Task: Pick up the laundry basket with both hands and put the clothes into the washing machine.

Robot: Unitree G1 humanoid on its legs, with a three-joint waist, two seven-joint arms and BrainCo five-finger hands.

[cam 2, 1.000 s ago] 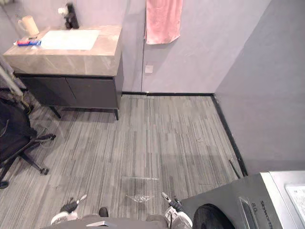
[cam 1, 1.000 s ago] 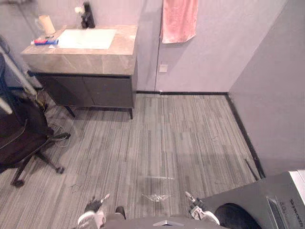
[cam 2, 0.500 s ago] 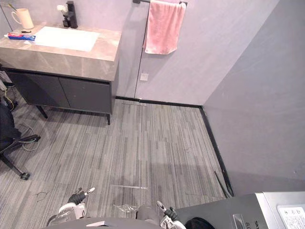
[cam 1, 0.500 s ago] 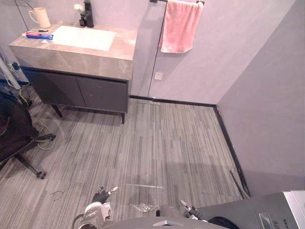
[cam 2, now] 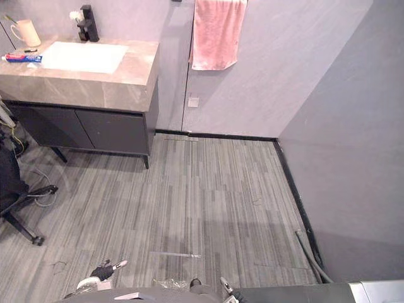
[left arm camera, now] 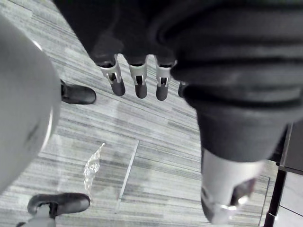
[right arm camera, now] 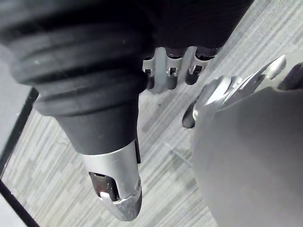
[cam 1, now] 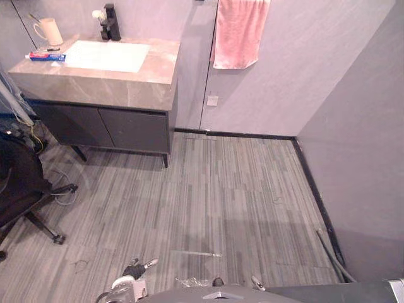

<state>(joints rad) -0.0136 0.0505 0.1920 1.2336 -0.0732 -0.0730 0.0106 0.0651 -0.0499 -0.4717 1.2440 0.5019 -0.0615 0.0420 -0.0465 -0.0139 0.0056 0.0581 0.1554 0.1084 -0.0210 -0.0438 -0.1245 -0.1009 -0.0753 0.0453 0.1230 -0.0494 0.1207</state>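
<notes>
Left eye view, starting at the left: a black office chair on wheels (cam 1: 19, 189) stands by a dark cabinet with a brown stone top and a white sink (cam 1: 107, 57). A pink cloth towel (cam 1: 238, 31) hangs on the grey wall next to it. Low down near me, the robot's left hand (left arm camera: 137, 80) hangs over the grey striped floor (cam 1: 240, 189). Its fingers are straight and loose, with nothing in them. A small scrap of clear crinkly plastic (cam 1: 192, 282) lies on the floor between the two hands. The right hand (right arm camera: 170, 71) hangs loose too and holds nothing. Just beside it, at the far right, I see the top edge of the dark grey washing machine (cam 2: 303, 293). Where the laundry basket and the clothes are, I cannot tell. Empty hands by the machine could mean the basket is yet to be lifted, or that the clothes are already inside. Either way, I think it is wise to keep both hands level with each other, keep the right one off the machine's hard corner, and stay off the slippery plastic.
</notes>
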